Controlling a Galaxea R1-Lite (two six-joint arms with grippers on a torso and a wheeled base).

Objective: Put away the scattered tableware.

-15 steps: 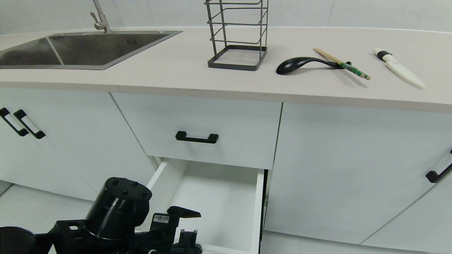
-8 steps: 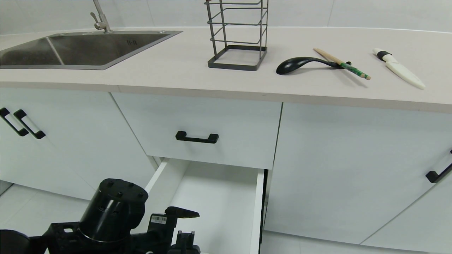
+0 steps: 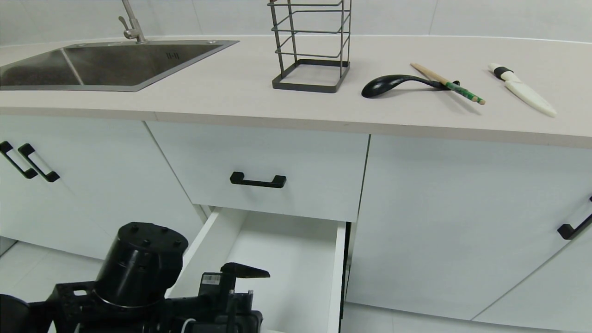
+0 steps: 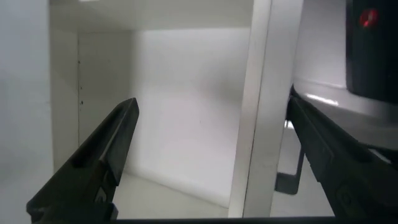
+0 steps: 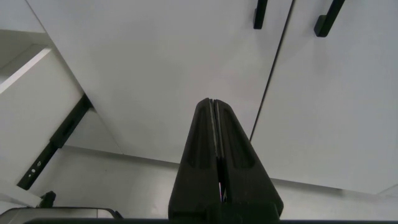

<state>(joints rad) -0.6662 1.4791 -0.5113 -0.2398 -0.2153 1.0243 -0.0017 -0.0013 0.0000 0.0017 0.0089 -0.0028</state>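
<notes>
Three utensils lie on the bench [image 3: 222, 99] at right: a black spoon [image 3: 386, 85], chopsticks [image 3: 447, 83] crossing its handle, and a white knife [image 3: 523, 89] farther right. The left claw [image 4: 211, 109] hangs released at the open lower drawer [image 3: 286, 259]. The right claw [image 5: 214, 106] is clenched, tips together.

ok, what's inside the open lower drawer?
Visible part of the drawer is bare white floor and walls. The left arm covers its near end, and its back runs under the upper drawer, unseen.
</notes>
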